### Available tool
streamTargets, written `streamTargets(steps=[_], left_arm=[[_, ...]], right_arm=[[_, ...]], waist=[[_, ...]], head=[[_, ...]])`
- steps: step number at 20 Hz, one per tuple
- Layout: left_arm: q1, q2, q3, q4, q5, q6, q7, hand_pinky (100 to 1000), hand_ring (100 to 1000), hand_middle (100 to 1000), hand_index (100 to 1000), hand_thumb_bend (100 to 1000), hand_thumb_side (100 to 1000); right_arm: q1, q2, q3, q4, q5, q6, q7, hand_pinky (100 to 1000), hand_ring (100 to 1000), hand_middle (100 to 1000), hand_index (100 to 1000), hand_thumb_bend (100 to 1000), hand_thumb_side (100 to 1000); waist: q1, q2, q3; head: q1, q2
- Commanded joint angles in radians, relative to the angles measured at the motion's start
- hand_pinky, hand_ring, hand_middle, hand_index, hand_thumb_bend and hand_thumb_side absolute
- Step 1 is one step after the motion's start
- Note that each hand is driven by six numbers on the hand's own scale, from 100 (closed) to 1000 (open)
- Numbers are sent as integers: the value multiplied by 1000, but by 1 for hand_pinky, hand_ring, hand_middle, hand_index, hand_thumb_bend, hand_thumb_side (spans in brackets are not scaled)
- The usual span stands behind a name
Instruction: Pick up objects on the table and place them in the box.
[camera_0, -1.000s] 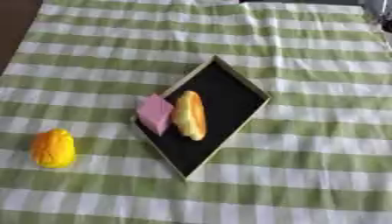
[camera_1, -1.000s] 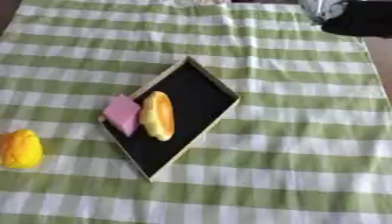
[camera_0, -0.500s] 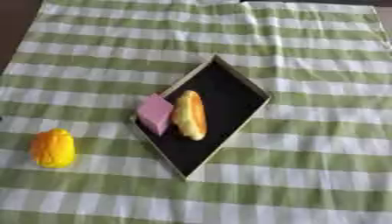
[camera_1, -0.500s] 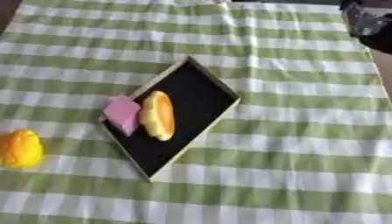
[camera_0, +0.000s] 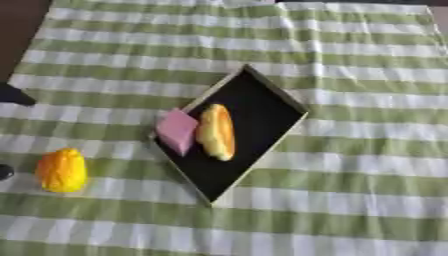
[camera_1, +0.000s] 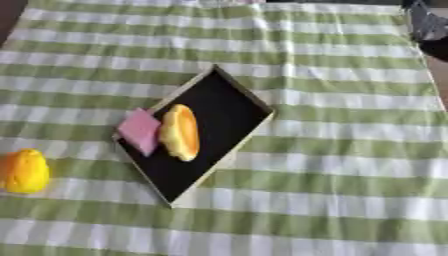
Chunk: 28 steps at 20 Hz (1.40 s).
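A green-and-white checked cloth (camera_0: 367, 150) covers the whole table, with a strip of dark floor showing past its far left corner. Very little of the robot is in view. At the left edge of the left eye view a dark pointed shape (camera_0: 14, 95) pokes in, and a smaller dark bit sits lower on the same edge; these look like parts of the left hand, but whether its fingers are straight or curled cannot be told. In the far right corner of the right eye view a dark grey shape (camera_1: 427, 24) is cut off by the frame, probably the right hand or arm, and how it is set cannot be told either. Neither has hold of anything visible.

A shallow black rectangular box with a pale wooden rim (camera_0: 262, 107) lies cornerwise in the middle of the cloth. In it lies an elongated golden-yellow bread roll (camera_0: 216, 131), and a pink block (camera_0: 178, 130) rests over the box's left rim, touching the roll. A yellow-orange rounded fruit-like object (camera_0: 62, 170) sits on the cloth, apart from the box at near left.

Compared with half a second ago, the objects lie as before; the dark shape at the left edge is newly showing.
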Motion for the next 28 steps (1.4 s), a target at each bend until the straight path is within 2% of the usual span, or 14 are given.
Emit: streamTargets(steps=[1,4,6,7,8,12,15,17,18,20,23,28], left_arm=[[-7,35,-7,-28,37,16,-47,835,914,809,916,492,149],[6,38,-16,-51,30,36,-68,840,915,810,916,515,172],[14,39,-21,-55,2,56,-72,850,917,815,916,558,157],[14,36,-21,-52,-16,67,-67,853,914,813,912,601,101],[12,31,-24,-44,-37,81,-58,852,913,811,912,606,100],[-9,-6,-63,-6,-76,121,-32,838,905,803,908,574,100],[-35,-31,-98,15,-69,129,-57,835,908,808,909,541,106],[-50,-45,-113,30,-67,133,-82,838,910,812,909,549,116],[-55,-50,-120,41,-71,137,-93,839,911,814,909,584,100],[-62,-56,-132,62,-82,141,-110,842,911,817,909,568,133],[-65,-60,-142,82,-110,139,-123,852,913,820,907,609,108],[-75,-74,-156,110,-136,142,-116,846,906,807,898,558,100]], right_arm=[[-12,-15,-10,-15,-5,12,-1,873,906,667,790,100,256],[-13,-10,-9,-15,-9,22,-1,873,906,664,788,100,292],[-11,-5,-8,-15,-11,28,0,872,905,662,786,100,331],[-9,-2,-7,-15,-12,30,1,873,904,658,785,100,364],[-8,1,-6,-15,-13,32,2,873,904,657,784,100,372],[-6,13,-2,-15,-19,39,7,873,903,653,782,100,393],[-9,19,-2,-15,-26,42,7,873,903,650,781,100,408],[-10,23,-1,-15,-29,45,7,873,903,648,780,100,424],[-10,25,0,-15,-31,47,8,873,903,647,779,100,413],[-11,28,1,-15,-36,51,10,874,903,646,778,100,444],[-10,33,0,-15,-40,55,11,874,902,643,777,100,466],[-5,41,2,-15,-51,68,21,874,902,637,774,100,470]], waist=[[6,-23,1],[8,-23,3],[10,-24,3],[10,-24,3],[11,-25,3],[15,-26,0],[18,-25,-5],[21,-24,-8],[22,-24,-9],[24,-22,-11],[26,-20,-15],[30,-19,-16]], head=[[5,0],[6,0],[7,0],[9,1],[11,1],[20,2],[24,2],[25,3],[25,3],[27,2],[28,3],[31,3]])
